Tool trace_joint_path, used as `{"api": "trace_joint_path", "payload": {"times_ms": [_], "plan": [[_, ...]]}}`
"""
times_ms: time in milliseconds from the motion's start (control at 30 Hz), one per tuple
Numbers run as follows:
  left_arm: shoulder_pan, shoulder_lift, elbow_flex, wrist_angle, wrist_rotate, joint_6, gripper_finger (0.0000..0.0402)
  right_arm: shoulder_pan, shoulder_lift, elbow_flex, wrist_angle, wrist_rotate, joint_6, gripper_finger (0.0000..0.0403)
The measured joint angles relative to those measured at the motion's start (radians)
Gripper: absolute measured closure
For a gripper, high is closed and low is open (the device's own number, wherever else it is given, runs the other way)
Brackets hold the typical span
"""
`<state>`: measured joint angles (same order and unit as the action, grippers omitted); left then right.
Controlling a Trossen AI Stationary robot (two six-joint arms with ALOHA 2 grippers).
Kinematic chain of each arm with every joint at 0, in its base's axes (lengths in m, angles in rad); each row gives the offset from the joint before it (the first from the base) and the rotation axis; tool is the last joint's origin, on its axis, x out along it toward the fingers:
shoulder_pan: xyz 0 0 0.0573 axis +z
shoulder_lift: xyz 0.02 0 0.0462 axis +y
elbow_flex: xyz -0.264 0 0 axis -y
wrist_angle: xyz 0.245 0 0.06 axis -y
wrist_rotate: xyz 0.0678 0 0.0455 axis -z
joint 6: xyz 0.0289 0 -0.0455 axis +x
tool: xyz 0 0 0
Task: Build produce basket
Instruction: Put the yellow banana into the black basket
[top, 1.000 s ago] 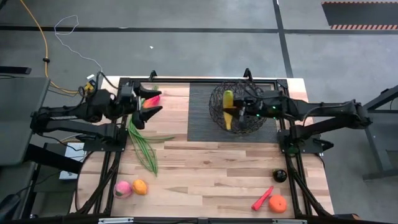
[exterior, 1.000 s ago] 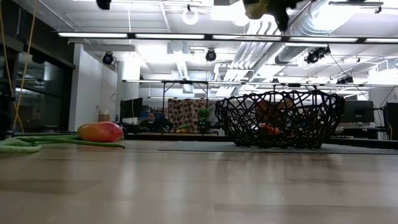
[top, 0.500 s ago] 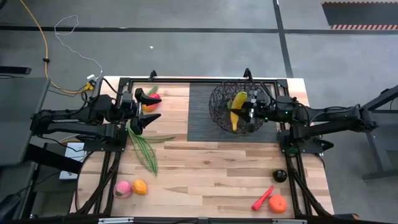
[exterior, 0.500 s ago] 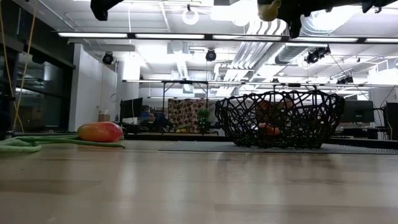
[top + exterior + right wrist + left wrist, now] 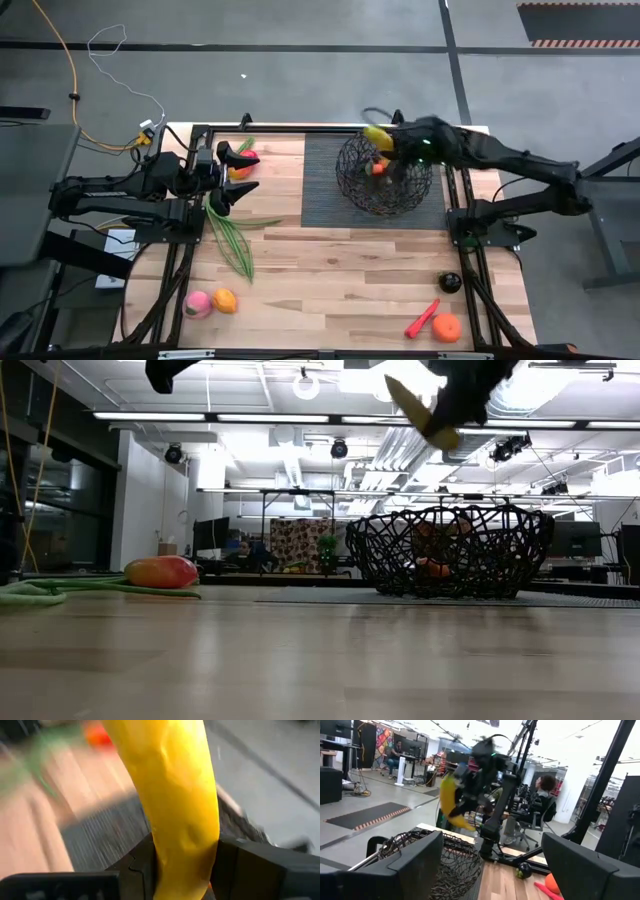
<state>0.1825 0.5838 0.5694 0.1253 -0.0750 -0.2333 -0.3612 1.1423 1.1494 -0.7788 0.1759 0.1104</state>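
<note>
The right gripper (image 5: 385,140), clamped on the banana (image 5: 377,136), is holding it above the basket's (image 5: 385,178) far rim, pending lowering and release; the left gripper (image 5: 240,172) is waiting open near the mango (image 5: 243,164).

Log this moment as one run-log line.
right gripper: shut on banana, above basket far rim | left gripper: open, over mango | basket: holds orange

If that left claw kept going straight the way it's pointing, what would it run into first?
The left gripper is open and points across the table toward the basket. Its wrist view shows the basket's wire rim straight ahead, so that is likely first. The mango sits beside its fingers; whether they would brush it is unclear.
</note>
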Motion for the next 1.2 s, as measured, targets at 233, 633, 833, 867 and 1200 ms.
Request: {"api": "trace_joint_path", "payload": {"times_ms": [233, 633, 833, 867, 1200], "plan": [[0.000, 0.000, 0.000, 0.000, -0.001, 0.000, 0.0076, -0.153, 0.174, 0.029, -0.259, -0.021, 0.190, 0.0295], [0.000, 0.000, 0.000, 0.000, -0.019, 0.018, 0.0076, -0.217, 0.384, 0.030, -0.425, -0.036, 0.423, 0.0295], [0.000, 0.000, 0.000, 0.000, -0.019, 0.019, 0.0076, -0.217, 0.472, 0.030, -0.473, 0.007, 0.451, 0.0295], [0.000, 0.000, 0.000, 0.000, -0.019, 0.019, 0.0076, -0.217, 0.486, 0.030, -0.472, 0.007, 0.455, 0.0295], [0.000, 0.000, 0.000, 0.000, -0.019, 0.019, 0.0076, -0.222, 0.591, 0.030, -0.429, 0.059, 0.478, 0.0295]]}}
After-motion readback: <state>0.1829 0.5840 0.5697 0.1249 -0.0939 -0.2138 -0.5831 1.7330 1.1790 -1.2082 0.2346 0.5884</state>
